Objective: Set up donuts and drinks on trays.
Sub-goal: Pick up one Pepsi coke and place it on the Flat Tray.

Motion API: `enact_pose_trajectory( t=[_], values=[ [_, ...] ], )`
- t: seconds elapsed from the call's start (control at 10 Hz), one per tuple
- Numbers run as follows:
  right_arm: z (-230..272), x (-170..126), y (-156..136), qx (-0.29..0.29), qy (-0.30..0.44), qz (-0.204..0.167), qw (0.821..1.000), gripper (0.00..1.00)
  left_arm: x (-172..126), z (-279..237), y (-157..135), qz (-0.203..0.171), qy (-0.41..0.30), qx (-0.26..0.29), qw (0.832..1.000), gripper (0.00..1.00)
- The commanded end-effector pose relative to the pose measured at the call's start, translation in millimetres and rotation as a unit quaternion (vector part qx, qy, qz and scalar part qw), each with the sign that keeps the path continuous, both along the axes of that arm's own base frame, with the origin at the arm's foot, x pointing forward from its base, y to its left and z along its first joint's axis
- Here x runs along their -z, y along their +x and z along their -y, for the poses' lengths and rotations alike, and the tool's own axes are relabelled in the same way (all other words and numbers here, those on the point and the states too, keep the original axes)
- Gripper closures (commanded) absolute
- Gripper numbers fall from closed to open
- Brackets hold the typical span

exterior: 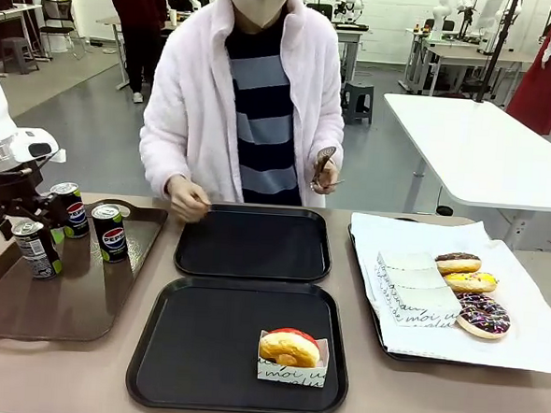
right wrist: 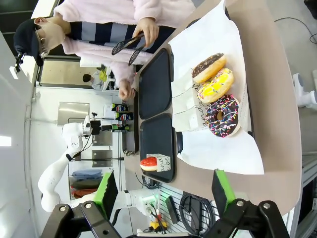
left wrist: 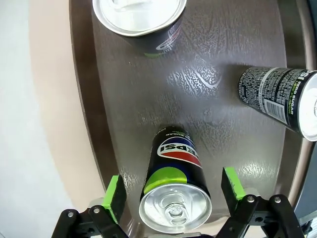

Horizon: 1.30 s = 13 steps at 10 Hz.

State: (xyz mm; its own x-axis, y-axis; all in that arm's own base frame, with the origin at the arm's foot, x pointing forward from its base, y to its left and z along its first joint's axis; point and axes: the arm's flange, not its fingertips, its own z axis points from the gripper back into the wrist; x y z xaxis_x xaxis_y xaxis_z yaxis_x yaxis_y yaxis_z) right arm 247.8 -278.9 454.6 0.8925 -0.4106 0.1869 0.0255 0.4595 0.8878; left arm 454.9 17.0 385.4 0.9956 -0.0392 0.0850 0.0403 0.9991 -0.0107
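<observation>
A: Where is the left gripper [left wrist: 174, 192]?
B: Over the brown tray [left wrist: 208, 89], jaws spread wide, one green pad on either side of a Pepsi can [left wrist: 173, 173] that stands near the tray's edge. Neither pad touches it. A second can [left wrist: 141, 22] and a third can [left wrist: 280, 101] stand farther in, well apart from it.
A: How will it handle?
B: Stiff but thin-walled, I'd judge, and glossy, so slippery. Take it across the middle of the body, below the silver top, firmly enough to hold but not to dent. Keep it upright. I cannot tell whether it is full.
A: The right gripper [right wrist: 163, 193]?
B: Spread too, with nothing between its pads, high above the bench.
A: And the trays?
B: The near black tray [exterior: 202, 342] carries one red-iced donut [exterior: 290, 346] in a paper holder at its near right corner. The far black tray [exterior: 255, 243] holds nothing. A person's hand [exterior: 187, 199] is at its far left corner. The paper-lined tray [exterior: 530, 334] holds three more donuts [exterior: 469, 282] beside stacked holders [exterior: 411, 285].
</observation>
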Motion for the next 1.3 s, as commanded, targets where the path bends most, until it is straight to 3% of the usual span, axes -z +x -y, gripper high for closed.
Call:
enact_pose_trajectory(
  t=[0.0, 0.6, 0.7, 0.9, 1.0, 1.1, 1.2],
  values=[
    [0.5, 0.0, 1.7, -0.002, 0.006, 0.012, 1.000, 0.00, 4.2, 5.9, -1.3, -0.007, -0.007, -0.016, 1.000, 0.00],
    [0.5, 0.0, 1.7, -0.002, 0.006, 0.012, 1.000, 0.00, 11.9, 5.2, -1.0, -0.003, -0.007, -0.017, 1.000, 0.00],
    [0.5, 0.0, 1.7, -0.002, 0.006, 0.012, 1.000, 0.00, 11.5, 5.9, -1.2, -0.002, -0.006, -0.017, 1.000, 0.53],
    [0.5, 0.0, 1.7, -0.002, 0.006, 0.012, 1.000, 0.00, 10.8, 5.4, -1.4, 0.000, -0.005, -0.018, 1.000, 0.56],
    [0.5, 0.0, 1.7, -0.002, 0.006, 0.012, 1.000, 0.00, 10.6, 5.3, -1.0, 0.000, -0.005, -0.018, 1.000, 1.00],
    [0.5, 0.0, 1.7, -0.002, 0.006, 0.012, 1.000, 0.00, 10.4, 5.3, -0.6, -0.001, -0.004, -0.017, 1.000, 0.71],
    [0.5, 0.0, 1.7, -0.002, 0.006, 0.012, 1.000, 0.00, 8.9, 5.5, -1.8, -0.001, -0.005, -0.016, 1.000, 1.00]
  ],
)
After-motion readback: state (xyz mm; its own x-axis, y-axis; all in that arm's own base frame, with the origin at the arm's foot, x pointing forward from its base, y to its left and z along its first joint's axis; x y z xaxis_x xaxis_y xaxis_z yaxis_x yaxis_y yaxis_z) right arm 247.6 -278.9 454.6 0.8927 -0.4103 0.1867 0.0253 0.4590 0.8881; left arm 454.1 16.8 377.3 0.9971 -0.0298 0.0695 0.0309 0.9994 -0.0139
